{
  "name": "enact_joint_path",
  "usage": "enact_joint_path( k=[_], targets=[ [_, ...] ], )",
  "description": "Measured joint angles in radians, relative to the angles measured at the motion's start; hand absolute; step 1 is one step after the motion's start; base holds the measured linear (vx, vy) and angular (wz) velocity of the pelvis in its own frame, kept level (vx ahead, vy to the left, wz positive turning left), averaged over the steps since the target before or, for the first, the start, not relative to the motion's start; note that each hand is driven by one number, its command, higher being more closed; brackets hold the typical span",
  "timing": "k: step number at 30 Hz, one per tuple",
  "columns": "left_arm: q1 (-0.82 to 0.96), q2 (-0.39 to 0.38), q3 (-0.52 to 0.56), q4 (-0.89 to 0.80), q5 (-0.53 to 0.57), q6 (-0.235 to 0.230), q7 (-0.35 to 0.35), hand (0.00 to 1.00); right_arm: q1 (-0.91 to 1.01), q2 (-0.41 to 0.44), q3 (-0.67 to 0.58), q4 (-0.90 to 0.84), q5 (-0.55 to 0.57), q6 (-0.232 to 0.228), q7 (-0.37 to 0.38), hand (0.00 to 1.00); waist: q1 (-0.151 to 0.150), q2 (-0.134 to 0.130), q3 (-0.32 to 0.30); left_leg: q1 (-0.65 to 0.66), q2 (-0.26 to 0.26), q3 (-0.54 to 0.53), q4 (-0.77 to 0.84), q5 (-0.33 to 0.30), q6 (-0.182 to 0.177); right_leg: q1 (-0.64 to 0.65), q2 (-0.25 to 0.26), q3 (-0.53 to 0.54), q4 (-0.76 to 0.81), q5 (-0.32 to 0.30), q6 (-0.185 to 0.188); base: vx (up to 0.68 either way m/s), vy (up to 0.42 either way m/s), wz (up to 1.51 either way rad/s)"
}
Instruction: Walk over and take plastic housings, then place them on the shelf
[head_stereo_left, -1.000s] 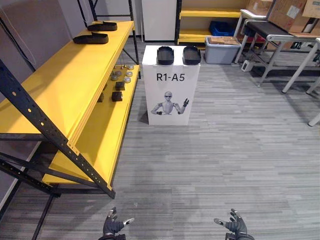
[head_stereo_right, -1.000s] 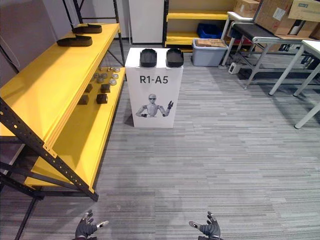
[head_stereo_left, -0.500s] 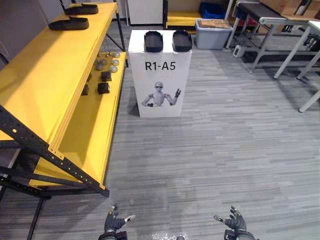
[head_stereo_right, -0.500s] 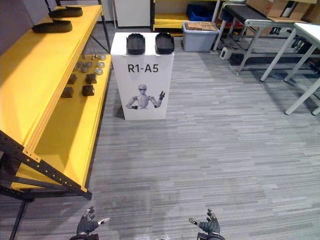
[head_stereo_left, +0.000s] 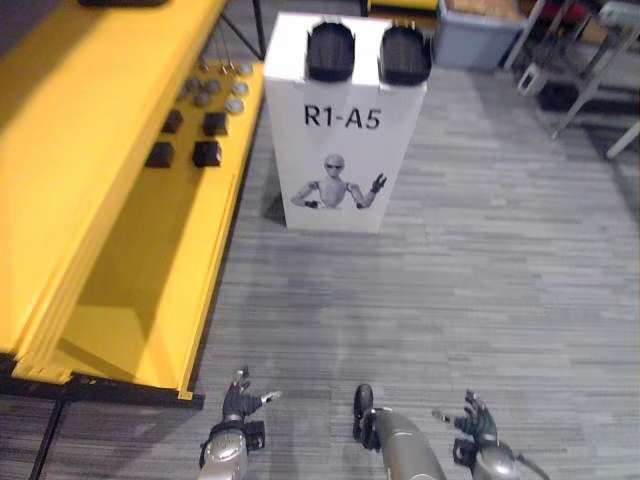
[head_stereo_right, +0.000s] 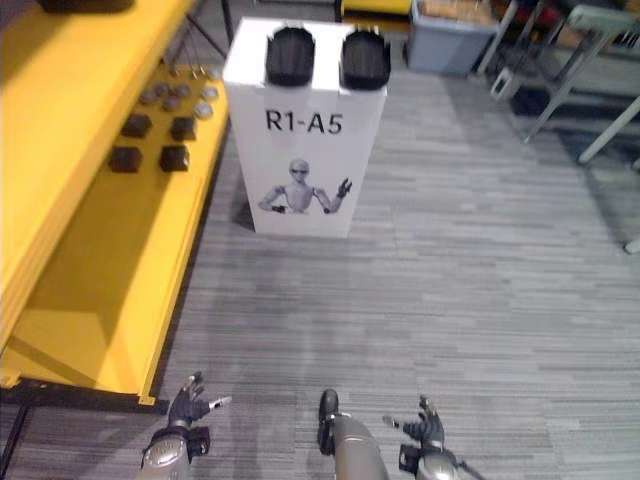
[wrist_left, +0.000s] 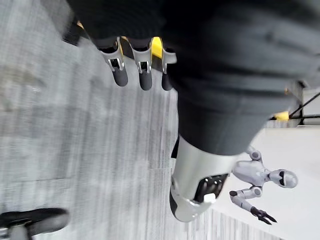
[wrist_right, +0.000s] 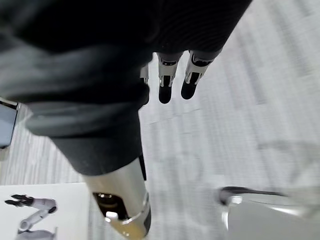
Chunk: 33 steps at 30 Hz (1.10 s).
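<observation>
Two housings (head_stereo_left: 330, 50) side by side on box (head_stereo_left: 288, 150) top, near shelf (head_stereo_left: 90, 170). Left hand (head_stereo_left: 240, 404), right hand (head_stereo_left: 475, 421): fingers loose, empty. Likely risk: an overlong stride bumps the box, toppling them.

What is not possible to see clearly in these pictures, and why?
Two black plastic housings on the white box: too small in the eye views to show their insides.
Dark object on the yellow shelf's upper board: cut off by the top edge.
Small round silver pieces on the lower board: too small to identify.
</observation>
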<state>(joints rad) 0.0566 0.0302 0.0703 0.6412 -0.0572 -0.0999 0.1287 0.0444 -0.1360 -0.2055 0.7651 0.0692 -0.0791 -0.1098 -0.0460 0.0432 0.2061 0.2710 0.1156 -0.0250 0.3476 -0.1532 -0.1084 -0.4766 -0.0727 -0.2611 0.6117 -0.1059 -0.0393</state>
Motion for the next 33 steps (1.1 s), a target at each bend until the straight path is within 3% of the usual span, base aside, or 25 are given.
enact_joint_path(
  k=[1,2,3,4,5,6,9,10,11,12,13,14,16,20,21,23,25,26,27,28,29,31,33],
  targets=[
    [0.027,-0.027,0.016,0.005,-0.002,-0.003,0.000,0.00,0.020,-0.008,0.028,-0.004,0.002,-0.001,0.001,0.00,0.004,0.029,-0.004,-0.074,0.037,0.014,0.228,0.095,0.008,0.103,0.043,-0.030,-0.091,-0.052,-0.069,0.48,-0.378,0.13],
    [0.043,-0.037,0.025,-0.001,-0.003,-0.004,0.000,0.00,0.020,-0.004,0.033,-0.006,0.004,-0.001,0.002,0.00,0.014,0.052,-0.010,-0.141,0.072,0.022,0.366,0.150,0.012,0.153,0.082,-0.025,-0.152,-0.051,-0.072,0.51,-0.334,-0.22],
    [0.062,-0.038,0.031,-0.008,-0.010,-0.004,-0.002,0.00,0.012,0.016,0.032,-0.005,0.007,-0.001,0.001,0.00,0.026,0.062,-0.008,-0.238,0.119,0.044,0.557,0.139,0.009,0.216,0.125,-0.020,-0.218,-0.045,-0.081,0.56,-0.281,-0.41],
    [0.070,-0.034,0.040,-0.015,-0.018,-0.001,-0.003,0.00,0.006,0.050,0.032,-0.006,0.025,-0.001,-0.001,0.00,0.042,0.050,0.004,-0.347,0.155,0.081,0.743,0.093,0.001,0.309,0.154,-0.012,-0.293,-0.040,-0.091,0.69,-0.336,-0.43],
    [0.078,-0.035,0.041,-0.021,-0.020,0.002,-0.002,0.00,0.003,0.074,0.033,-0.007,0.036,-0.001,-0.003,0.00,0.064,0.015,0.023,-0.429,0.159,0.123,0.817,0.057,-0.007,0.411,0.163,0.009,-0.365,-0.039,-0.093,0.58,-0.270,-0.31],
    [0.082,-0.037,0.037,-0.030,-0.021,0.003,-0.003,0.00,0.003,0.079,0.032,-0.007,0.043,-0.001,-0.004,0.00,0.069,0.003,0.026,-0.466,0.158,0.146,0.823,0.041,-0.004,0.453,0.164,0.017,-0.399,-0.038,-0.093,0.56,-0.241,-0.18],
    [0.093,-0.048,0.013,-0.043,-0.035,0.002,-0.005,0.00,-0.023,0.063,0.026,-0.002,0.043,-0.002,-0.009,0.00,0.093,-0.011,0.032,-0.610,0.103,0.244,0.583,-0.043,0.006,0.594,0.168,0.071,-0.509,-0.044,-0.080,0.53,-0.134,-0.40],
    [0.093,-0.049,0.022,-0.043,-0.039,0.003,-0.004,0.00,-0.040,0.060,0.019,0.002,0.043,-0.002,-0.009,0.00,0.099,-0.015,0.039,-0.626,0.050,0.239,0.375,-0.042,0.023,0.635,0.163,0.099,-0.527,-0.058,-0.056,0.51,0.029,-0.71],
    [0.091,-0.048,0.023,-0.044,-0.039,0.003,-0.003,0.00,-0.046,0.054,0.012,0.005,0.043,-0.002,-0.010,0.00,0.104,-0.010,0.038,-0.628,0.006,0.227,0.164,-0.008,0.036,0.674,0.160,0.126,-0.544,-0.075,-0.030,0.51,0.057,-0.69],
    [0.091,-0.048,0.022,-0.044,-0.039,0.002,-0.003,0.00,-0.045,0.050,0.010,0.007,0.043,-0.002,-0.010,0.00,0.110,-0.004,0.035,-0.624,-0.013,0.216,0.063,0.028,0.040,0.692,0.162,0.141,-0.556,-0.085,-0.018,0.50,0.095,-0.86],
    [0.092,-0.050,0.022,-0.043,-0.039,0.001,-0.002,0.00,-0.043,0.043,0.012,0.016,0.043,-0.001,-0.015,0.00,0.130,0.000,0.032,-0.613,-0.037,0.184,-0.017,0.172,0.071,0.725,0.162,0.183,-0.570,-0.111,-0.007,0.53,0.117,-0.84],
    [0.088,-0.044,0.025,-0.035,-0.039,0.002,-0.002,0.00,-0.046,0.057,0.014,0.023,0.042,-0.002,-0.017,0.00,0.133,-0.024,0.032,-0.602,-0.071,0.195,0.006,0.164,0.127,0.751,0.128,0.222,-0.567,-0.140,0.006,0.56,0.125,-0.64],
    [0.071,-0.043,0.019,-0.034,-0.039,0.002,-0.002,0.00,-0.040,0.052,0.011,0.035,0.041,-0.001,-0.017,0.00,0.113,-0.033,0.025,-0.613,-0.095,0.189,0.038,0.115,0.167,0.731,0.098,0.224,-0.510,-0.157,0.032,0.58,0.136,0.01],
    [0.080,-0.034,-0.016,-0.029,-0.039,0.011,-0.003,0.00,-0.023,0.072,0.012,0.058,0.017,0.001,-0.011,0.00,0.107,-0.040,0.026,-0.447,-0.137,0.219,0.028,-0.013,0.187,0.466,0.006,0.219,0.207,-0.178,0.166,0.54,0.145,-0.12],
    [0.079,-0.033,-0.025,-0.032,-0.039,0.012,-0.003,0.00,-0.004,0.073,0.017,0.055,0.016,0.001,-0.007,0.00,0.107,-0.040,0.024,-0.381,-0.147,0.216,0.019,-0.041,0.193,0.411,-0.021,0.210,0.304,-0.183,0.158,0.61,0.099,0.16],
    [0.067,-0.024,-0.026,-0.032,-0.039,0.011,-0.001,0.00,0.006,0.075,0.033,0.044,0.008,0.001,-0.006,0.00,0.106,-0.040,0.020,-0.303,-0.148,0.199,-0.015,-0.062,0.194,0.318,-0.062,0.157,0.311,-0.193,0.142,0.54,0.016,0.28],
    [0.060,-0.013,-0.026,-0.027,-0.039,0.010,-0.001,0.00,0.002,0.074,0.043,0.048,-0.001,0.001,-0.005,0.00,0.083,-0.035,0.020,-0.240,-0.130,0.160,-0.061,-0.063,0.192,0.253,-0.069,0.106,0.164,-0.198,0.130,0.52,-0.083,0.51],
    [0.060,-0.010,-0.023,-0.018,-0.039,0.009,-0.001,0.00,-0.002,0.073,0.048,0.053,-0.002,0.000,-0.005,0.00,0.082,-0.036,0.017,-0.203,-0.111,0.149,-0.081,-0.068,0.181,0.238,-0.054,0.107,0.013,-0.184,0.122,0.39,-0.112,0.40],
    [0.061,-0.007,-0.021,-0.008,-0.039,0.007,-0.001,0.00,0.001,0.073,0.049,0.056,-0.001,0.000,-0.005,0.00,0.083,-0.039,0.011,-0.192,-0.105,0.138,-0.086,-0.075,0.164,0.232,-0.045,0.111,-0.078,-0.163,0.110,0.50,-0.154,0.51],
    [0.063,0.006,-0.020,0.014,-0.039,0.006,0.000,0.00,0.009,0.073,0.048,0.073,-0.001,0.000,-0.007,0.00,0.081,-0.049,-0.001,-0.175,-0.100,0.122,-0.087,-0.102,0.119,0.236,-0.034,0.121,-0.235,-0.005,0.088,0.50,-0.173,0.62],
    [0.058,0.001,-0.019,0.052,-0.039,0.009,0.000,0.00,0.014,0.061,0.047,0.106,-0.001,0.000,-0.007,0.00,0.076,-0.035,-0.021,-0.163,-0.073,0.089,-0.084,-0.117,0.096,0.248,-0.014,0.111,-0.246,0.076,0.046,0.51,-0.181,0.56],
    [0.072,-0.014,-0.012,0.056,-0.038,0.010,0.000,0.00,0.014,0.060,0.047,0.104,0.000,0.001,-0.007,0.00,0.088,-0.023,-0.037,-0.173,-0.038,0.092,-0.049,-0.100,0.067,0.278,0.012,0.094,-0.282,0.066,0.030,0.50,-0.219,0.23],
    [0.069,-0.039,0.004,0.055,-0.038,0.013,-0.001,0.00,0.030,0.063,0.047,0.079,0.004,0.000,-0.009,0.00,0.078,-0.016,-0.036,-0.240,-0.020,0.096,0.130,-0.070,0.028,0.357,0.017,0.059,-0.351,0.064,0.027,0.41,-0.210,0.39]
  ],
)
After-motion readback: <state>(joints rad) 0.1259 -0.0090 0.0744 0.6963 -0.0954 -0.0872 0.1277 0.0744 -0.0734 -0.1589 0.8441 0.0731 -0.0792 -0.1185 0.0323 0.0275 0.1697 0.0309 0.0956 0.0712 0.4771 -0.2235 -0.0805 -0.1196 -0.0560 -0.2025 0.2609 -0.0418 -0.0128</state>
